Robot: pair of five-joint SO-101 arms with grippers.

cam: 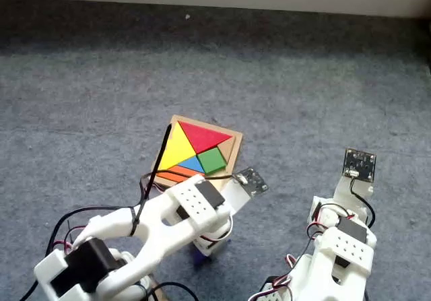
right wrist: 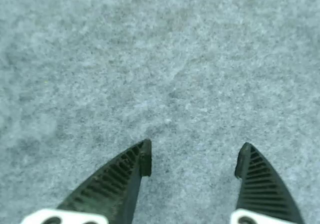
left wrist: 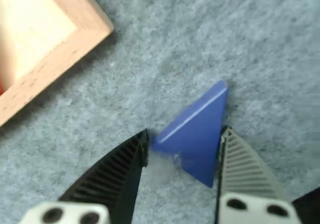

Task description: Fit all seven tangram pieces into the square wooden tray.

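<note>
Item 1. Left arm [cam: 155, 230]: white, stretched from the near left corner of the scene toward the tray, wrist bent down over the grey carpet [cam: 81, 99].

Item 2. Left gripper [left wrist: 183, 141]: low over the carpet, jaws pinching the blue triangle [left wrist: 197, 134]. The black fingertip sits at one corner, the pale one against the opposite edge. The triangle lies flat outside the tray, near its corner.

Item 3. Wooden tray [cam: 236, 143]: set cornerwise, just beyond the left wrist. It holds a yellow triangle [cam: 176, 149], red triangle [cam: 202, 138], green square [cam: 213, 159], small blue triangle [cam: 191, 164] and orange piece [cam: 176, 175]. Bare wood shows inside its corner [left wrist: 35, 28].

Item 4. Right arm [cam: 343, 247]: folded, well apart from the tray.

Item 5. Right gripper [right wrist: 194, 159]: jaws spread, holding nothing, above bare carpet.
</note>
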